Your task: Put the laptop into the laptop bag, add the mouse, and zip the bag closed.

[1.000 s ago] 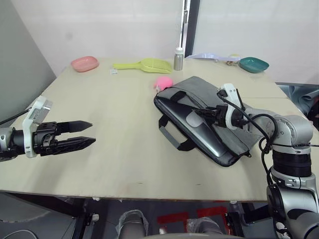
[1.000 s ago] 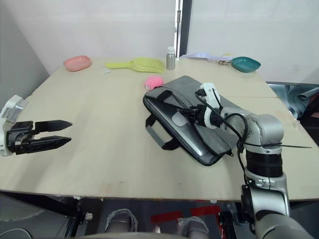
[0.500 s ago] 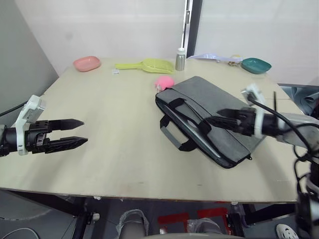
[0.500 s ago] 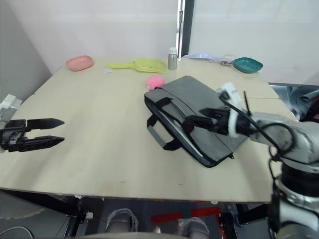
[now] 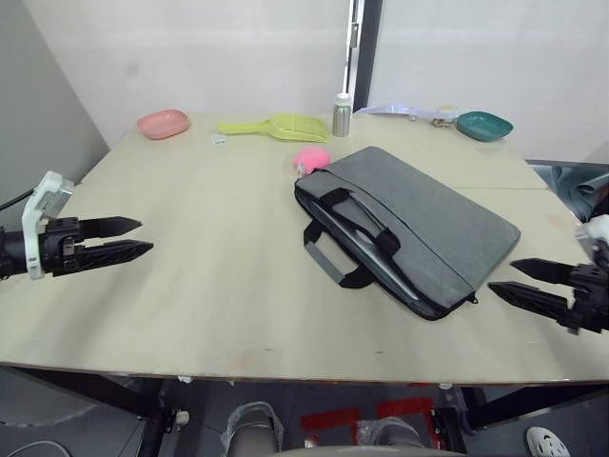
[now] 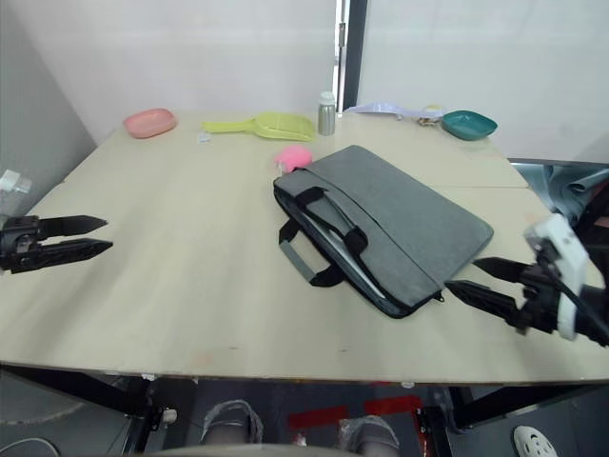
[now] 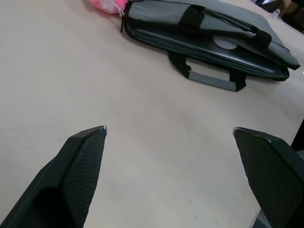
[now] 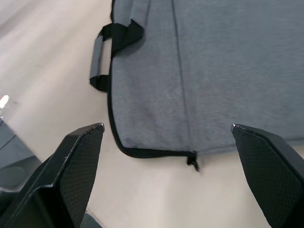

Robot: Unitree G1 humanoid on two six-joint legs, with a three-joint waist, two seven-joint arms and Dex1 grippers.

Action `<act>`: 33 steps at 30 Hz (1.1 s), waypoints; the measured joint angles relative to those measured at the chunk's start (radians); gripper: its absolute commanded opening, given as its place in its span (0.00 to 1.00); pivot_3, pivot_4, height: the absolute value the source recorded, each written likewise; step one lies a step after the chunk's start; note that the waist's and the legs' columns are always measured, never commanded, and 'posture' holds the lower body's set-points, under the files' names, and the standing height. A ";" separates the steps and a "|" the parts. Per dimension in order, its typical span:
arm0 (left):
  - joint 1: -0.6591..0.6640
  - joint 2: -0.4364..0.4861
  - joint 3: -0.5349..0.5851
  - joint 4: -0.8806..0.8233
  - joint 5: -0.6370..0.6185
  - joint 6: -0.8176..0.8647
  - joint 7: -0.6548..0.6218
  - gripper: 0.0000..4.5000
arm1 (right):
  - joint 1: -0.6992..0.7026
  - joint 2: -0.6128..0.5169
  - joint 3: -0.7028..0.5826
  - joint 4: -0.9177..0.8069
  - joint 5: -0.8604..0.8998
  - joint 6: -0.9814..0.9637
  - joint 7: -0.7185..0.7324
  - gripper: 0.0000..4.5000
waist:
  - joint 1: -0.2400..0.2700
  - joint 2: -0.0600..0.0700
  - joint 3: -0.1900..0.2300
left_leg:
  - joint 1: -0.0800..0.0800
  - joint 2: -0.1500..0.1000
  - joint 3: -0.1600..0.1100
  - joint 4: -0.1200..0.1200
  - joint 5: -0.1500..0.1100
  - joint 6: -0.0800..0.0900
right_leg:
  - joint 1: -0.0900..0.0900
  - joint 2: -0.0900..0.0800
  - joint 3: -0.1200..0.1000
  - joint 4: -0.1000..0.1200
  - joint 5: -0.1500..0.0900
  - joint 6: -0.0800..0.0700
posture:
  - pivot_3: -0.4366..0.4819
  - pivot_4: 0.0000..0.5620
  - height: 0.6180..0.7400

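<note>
Along the far edge of the pale wooden bench lie a pink oval dish, a yellow-green scoop with its handle toward the dish, and a small upright metal bottle with a white cap. Farther along sits a teal dish. A pink plush toy rests nearer the middle of the bench.

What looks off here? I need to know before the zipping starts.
The laptop bag lies askew on the table, its mouth still gaping, with the mouse visible inside. Both grippers, left and right, hover open, clear of it.
</note>
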 measured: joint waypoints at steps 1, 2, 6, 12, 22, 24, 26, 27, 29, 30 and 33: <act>-0.023 0.001 -0.014 0.029 0.007 -0.008 -0.009 1.00 | 0.030 0.021 -0.036 0.000 0.000 -0.009 -0.002 0.99 | 0.001 0.000 0.000 | 0.000 0.000 0.000 0.000 0.000 0.000 | 0.000 -0.001 0.000 0.000 0.000 0.000 | 0.48 0.27 1.00; -0.035 0.001 -0.022 0.046 0.011 -0.014 -0.014 1.00 | 0.039 0.033 -0.056 0.001 0.001 -0.013 -0.005 0.99 | 0.001 0.000 0.000 | 0.000 0.000 0.000 0.000 0.000 0.000 | 0.000 -0.001 0.000 0.000 0.000 0.000 | 0.48 0.27 1.00; -0.226 -0.050 -0.122 0.157 0.068 -0.037 -0.004 1.00 | 0.036 0.088 -0.154 -0.016 0.076 -0.016 -0.056 0.99 | 0.006 0.000 0.000 | 0.003 0.000 0.000 0.001 0.000 0.000 | 0.002 -0.001 0.001 0.003 0.000 0.000 | 0.48 0.27 1.00; -0.629 -0.280 -0.283 0.493 0.210 -0.075 0.079 1.00 | 0.019 0.265 -0.159 -0.096 0.320 0.004 -0.311 0.99 | 0.032 0.000 -0.002 | 0.007 -0.001 -0.001 0.004 0.000 0.000 | 0.007 -0.002 0.000 0.004 0.000 0.000 | 0.48 0.27 1.00; -0.927 -0.619 -0.306 0.924 0.340 -0.145 0.298 1.00 | 0.146 0.430 0.049 -0.212 0.691 -0.091 -0.800 0.99 | 0.027 0.000 -0.001 | -0.001 -0.002 -0.003 -0.002 0.000 -0.001 | 0.004 -0.002 -0.004 -0.004 0.001 0.001 | 0.48 0.27 1.00; -0.948 -0.673 -0.281 0.957 0.341 -0.149 0.348 1.00 | 0.183 0.437 0.099 -0.240 0.707 -0.115 -0.829 0.99 | 0.032 0.000 -0.001 | -0.001 -0.002 -0.004 -0.002 0.000 -0.001 | 0.007 -0.002 -0.005 -0.007 0.001 0.002 | 0.48 0.27 1.00; -0.955 -0.720 -0.263 0.982 0.342 -0.152 0.400 1.00 | 0.198 0.442 0.146 -0.240 0.712 -0.150 -0.866 0.99 | 0.032 0.000 -0.001 | -0.001 -0.003 -0.004 -0.002 0.000 -0.001 | 0.008 -0.003 -0.005 -0.009 0.002 0.003 | 0.48 0.27 1.00; -0.957 -0.742 -0.241 0.996 0.342 -0.155 0.442 1.00 | 0.204 0.443 0.168 -0.240 0.711 -0.173 -0.889 0.99 | 0.031 0.000 -0.001 | -0.001 -0.003 -0.004 -0.002 0.000 -0.001 | 0.008 -0.003 -0.005 -0.009 0.002 0.004 | 0.48 0.27 1.00; -0.970 -0.788 -0.197 1.023 0.339 -0.166 0.535 1.00 | 0.207 0.454 0.220 -0.240 0.706 -0.206 -0.926 0.99 | 0.032 0.000 -0.001 | -0.001 -0.003 -0.006 -0.001 0.000 -0.001 | 0.008 -0.003 -0.006 -0.008 0.002 0.004 | 0.48 0.27 1.00; -0.975 -0.805 -0.181 1.027 0.337 -0.172 0.570 1.00 | 0.205 0.462 0.243 -0.241 0.702 -0.218 -0.942 0.99 | 0.032 0.000 -0.001 | -0.001 -0.003 -0.007 -0.001 0.000 -0.001 | 0.009 -0.003 -0.007 -0.008 0.002 0.004 | 0.48 0.27 1.00; -0.999 -0.847 -0.100 1.033 0.317 -0.195 0.692 1.00 | 0.211 0.479 0.298 -0.240 0.690 -0.266 -0.994 0.99 | 0.031 0.000 -0.001 | -0.002 -0.003 -0.007 -0.001 0.000 -0.001 | 0.009 -0.003 -0.007 -0.009 0.002 0.004 | 0.48 0.27 1.00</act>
